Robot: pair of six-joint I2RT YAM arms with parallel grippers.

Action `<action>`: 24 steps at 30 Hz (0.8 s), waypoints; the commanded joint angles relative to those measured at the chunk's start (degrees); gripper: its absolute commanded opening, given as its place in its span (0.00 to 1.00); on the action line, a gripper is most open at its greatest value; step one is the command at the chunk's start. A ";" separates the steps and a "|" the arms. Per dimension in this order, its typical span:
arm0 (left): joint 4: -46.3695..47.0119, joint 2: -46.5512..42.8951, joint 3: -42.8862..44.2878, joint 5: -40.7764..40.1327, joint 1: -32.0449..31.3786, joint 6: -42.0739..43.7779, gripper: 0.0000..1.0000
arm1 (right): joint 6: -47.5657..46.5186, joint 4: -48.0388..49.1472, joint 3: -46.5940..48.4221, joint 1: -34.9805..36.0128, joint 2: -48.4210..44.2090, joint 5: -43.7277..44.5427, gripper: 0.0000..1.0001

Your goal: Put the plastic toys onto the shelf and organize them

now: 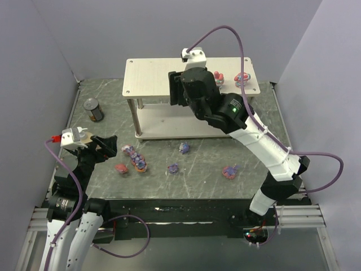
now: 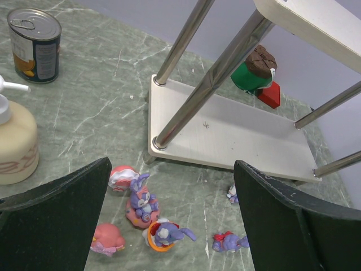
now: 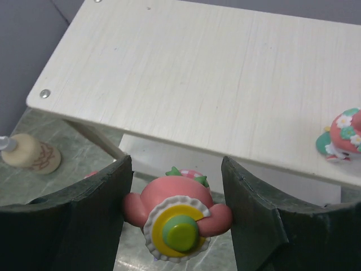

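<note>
Holding a pink toy [image 3: 177, 217] between its two fingers, the right gripper [image 3: 176, 169] is partly open and hangs by the near edge of the shelf [image 3: 197, 73] top board. A second toy [image 3: 341, 135] stands on that board, off to this gripper's right. The left gripper [image 2: 172, 169] is open very wide and holds nothing. Under it, a bunch of small toys [image 2: 144, 206] lie on the green surface [image 2: 101, 84], with the shelf just past them.
</note>
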 commanded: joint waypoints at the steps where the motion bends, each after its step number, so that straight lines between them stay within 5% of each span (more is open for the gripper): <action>1: 1.85 0.37 -0.16 1.20 0.47 0.18 0.96 | -2.89 -2.20 4.44 -2.79 3.08 -2.43 0.26; 24: 1.94 1.07 -0.16 1.81 1.08 0.36 0.96 | -2.90 -4.49 11.21 -11.32 11.25 -8.86 0.31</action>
